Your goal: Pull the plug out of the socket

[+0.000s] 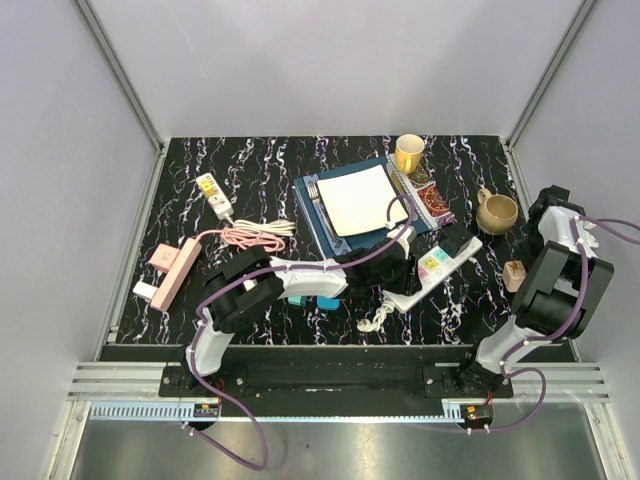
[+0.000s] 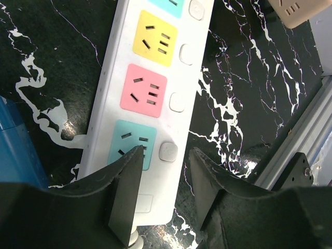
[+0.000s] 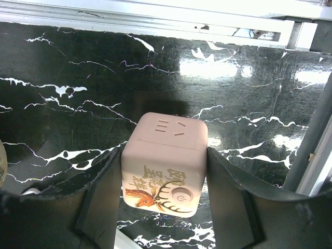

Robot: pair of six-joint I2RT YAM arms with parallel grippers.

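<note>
A white power strip (image 1: pixel 437 268) with yellow, pink and teal sockets lies right of centre; it fills the left wrist view (image 2: pixel 155 78). My left gripper (image 1: pixel 398 272) (image 2: pixel 166 155) is open over the strip's near end, one finger above the teal socket and the other over the table beside it. A black block (image 1: pixel 457 238) sits on the strip's far end. My right gripper (image 1: pixel 518 268) (image 3: pixel 164 150) is shut on a pink cube plug (image 3: pixel 165 161) with a deer drawing, apart from the strip. I cannot tell whether the cube touches the table.
A white plate (image 1: pixel 357 199) lies on blue books. A yellow mug (image 1: pixel 409 153) and a tan mug (image 1: pixel 497 211) stand behind. A pink strip (image 1: pixel 175 270), a white-yellow strip (image 1: pixel 214 194) and a coiled pink cord (image 1: pixel 255 237) lie left. A blue object (image 1: pixel 325 301) sits under the left arm.
</note>
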